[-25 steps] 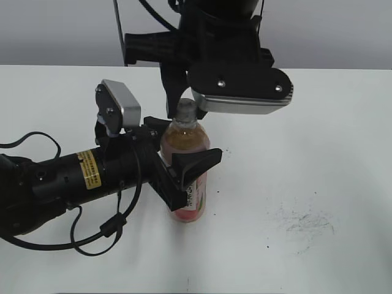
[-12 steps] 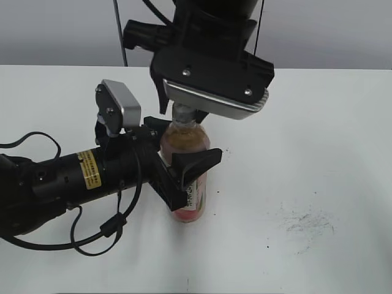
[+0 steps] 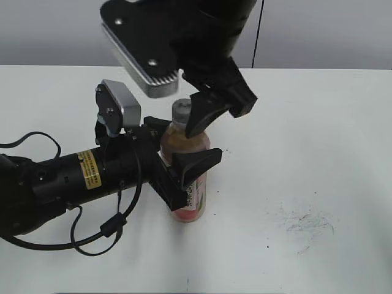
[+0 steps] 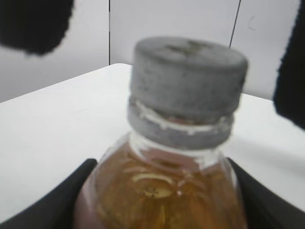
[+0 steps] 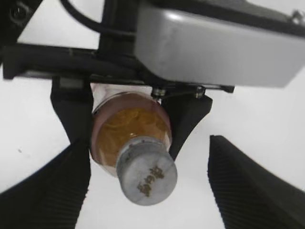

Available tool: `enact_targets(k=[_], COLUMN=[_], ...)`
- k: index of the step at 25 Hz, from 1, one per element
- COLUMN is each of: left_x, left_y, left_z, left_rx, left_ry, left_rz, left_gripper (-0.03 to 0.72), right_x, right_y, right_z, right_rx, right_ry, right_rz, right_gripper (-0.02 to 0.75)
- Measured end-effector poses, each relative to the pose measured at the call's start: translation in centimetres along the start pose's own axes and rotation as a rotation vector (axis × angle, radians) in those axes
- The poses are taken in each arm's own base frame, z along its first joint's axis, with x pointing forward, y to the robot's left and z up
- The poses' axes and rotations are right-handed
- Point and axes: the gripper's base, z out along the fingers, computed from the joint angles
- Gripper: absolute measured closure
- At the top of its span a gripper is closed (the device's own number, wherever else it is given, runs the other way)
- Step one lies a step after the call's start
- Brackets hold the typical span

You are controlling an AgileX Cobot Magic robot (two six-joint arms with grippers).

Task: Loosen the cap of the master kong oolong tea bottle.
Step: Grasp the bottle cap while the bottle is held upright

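The master kong oolong tea bottle [image 3: 184, 139] stands upright on the white table, amber tea above a pink label. My left gripper [image 3: 180, 147] is shut on the bottle's body from the left; its black jaws flank the bottle [image 4: 162, 191] in the left wrist view. The grey-white cap [image 3: 182, 109] sits on the neck, and it also shows in the left wrist view [image 4: 188, 78] and, with dark marks on top, in the right wrist view [image 5: 147, 176]. My right gripper [image 5: 150, 191] hangs over the cap, open, with its ribbed jaws wide on either side and not touching it.
The white table [image 3: 306, 153] stretches to the right, with dark scuff marks [image 3: 303, 223] at the front right. The left arm's body and cables [image 3: 55, 184] lie across the left side. A grey wall stands behind.
The right wrist has turned round the bottle's axis. Its jaws, earlier down around the cap, now stand open and apart from it. The left gripper and the bottle have not moved.
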Motion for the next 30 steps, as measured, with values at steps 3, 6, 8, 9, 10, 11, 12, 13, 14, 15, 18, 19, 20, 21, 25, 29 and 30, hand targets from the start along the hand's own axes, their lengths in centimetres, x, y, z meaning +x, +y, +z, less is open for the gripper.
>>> enact_targets(k=[3, 6, 8, 9, 10, 11, 12, 13, 14, 15, 18, 19, 20, 21, 25, 29, 30], left_x=[0.0, 0.0, 0.0, 0.0, 0.0, 0.0, 0.0, 0.0, 0.0, 0.0, 0.0, 0.0, 0.0, 0.0, 0.0, 0.0, 0.0], left_y=[0.0, 0.0, 0.0, 0.0, 0.0, 0.0, 0.0, 0.0, 0.0, 0.0, 0.0, 0.0, 0.0, 0.0, 0.0, 0.01, 0.01], left_z=[0.0, 0.0, 0.0, 0.0, 0.0, 0.0, 0.0, 0.0, 0.0, 0.0, 0.0, 0.0, 0.0, 0.0, 0.0, 0.0, 0.0], left_rx=[0.0, 0.0, 0.0, 0.0, 0.0, 0.0, 0.0, 0.0, 0.0, 0.0, 0.0, 0.0, 0.0, 0.0, 0.0, -0.001, -0.001], left_ry=[0.0, 0.0, 0.0, 0.0, 0.0, 0.0, 0.0, 0.0, 0.0, 0.0, 0.0, 0.0, 0.0, 0.0, 0.0, 0.0, 0.0], left_rz=[0.0, 0.0, 0.0, 0.0, 0.0, 0.0, 0.0, 0.0, 0.0, 0.0, 0.0, 0.0, 0.0, 0.0, 0.0, 0.0, 0.0], left_gripper=[0.241, 0.241, 0.241, 0.241, 0.241, 0.241, 0.241, 0.241, 0.241, 0.241, 0.241, 0.241, 0.241, 0.241, 0.241, 0.241, 0.241], right_x=[-0.01, -0.01, -0.01, -0.01, -0.01, -0.01, -0.01, 0.0, 0.04, 0.11, 0.44, 0.53, 0.56, 0.57, 0.56, 0.5, 0.5], right_y=[0.0, 0.0, 0.0, 0.0, 0.0, 0.0, 0.0, 0.0, 0.0, 0.01, 0.02, 0.03, 0.03, 0.03, 0.03, 0.02, 0.02], right_z=[0.0, 0.0, 0.0, 0.0, 0.0, 0.0, 0.0, 0.0, 0.0, 0.0, -0.01, -0.02, -0.02, -0.02, -0.02, -0.01, -0.01], right_rx=[0.0, 0.0, 0.0, 0.0, 0.0, 0.0, 0.0, 0.0, 0.003, 0.007, 0.034, 0.042, 0.046, 0.048, 0.047, 0.042, 0.042], right_ry=[-0.001, -0.001, -0.001, -0.001, -0.001, -0.001, -0.001, 0.0, 0.004, 0.011, 0.041, 0.048, 0.05, 0.052, 0.049, 0.044, 0.044], right_rz=[0.273, 0.525, 0.688, 0.777, 0.866, 0.937, 1.021, 1.108, 1.179, 1.264, 1.475, 1.528, 1.566, 1.586, 1.618, 1.623, 1.61], right_gripper=[0.162, 0.163, 0.163, 0.163, 0.163, 0.163, 0.164, 0.164, 0.167, 0.174, 0.221, 0.239, 0.26, 0.281, 0.343, 0.447, 0.468])
